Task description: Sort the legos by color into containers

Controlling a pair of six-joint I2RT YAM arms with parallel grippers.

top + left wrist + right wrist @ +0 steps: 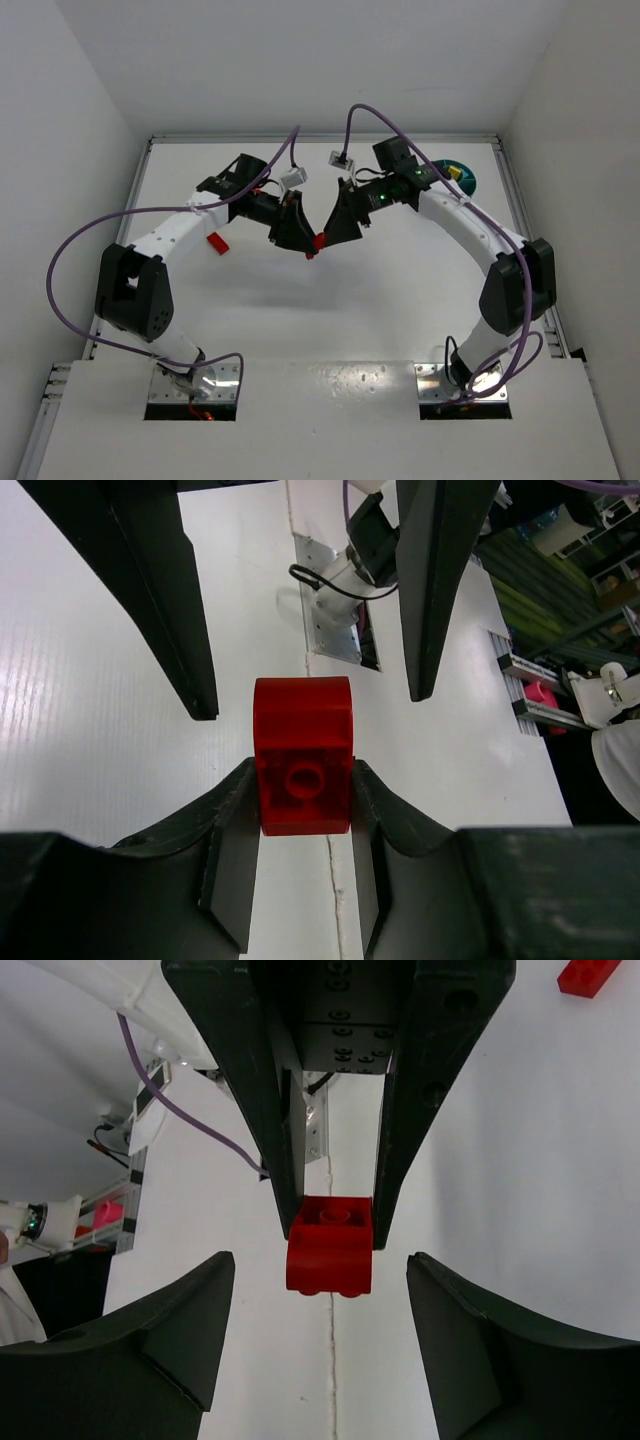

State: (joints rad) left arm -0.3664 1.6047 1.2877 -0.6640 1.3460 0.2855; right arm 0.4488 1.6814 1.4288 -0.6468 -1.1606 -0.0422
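My left gripper (pixel 303 780) is shut on a red lego brick (pixel 302 742) and holds it above the white table at the middle (pixel 317 241). My right gripper (pixel 320 1265) is open and faces the left one tip to tip. Its two fingers (pixel 170 1330) stand wide on either side of the brick (pixel 330 1252) without touching it. A second red brick (pixel 217 243) lies on the table beside the left arm and also shows in the right wrist view (pixel 593 974). The round teal tub (pixel 458 178) sits at the far right, partly hidden behind the right arm, with something yellow inside.
White walls close the table at the back and both sides. Purple cables loop above both arms (pixel 300 140). A seam (pixel 332 1360) runs across the table under the grippers. Both arm bases (pixel 195 385) stand at the near edge.
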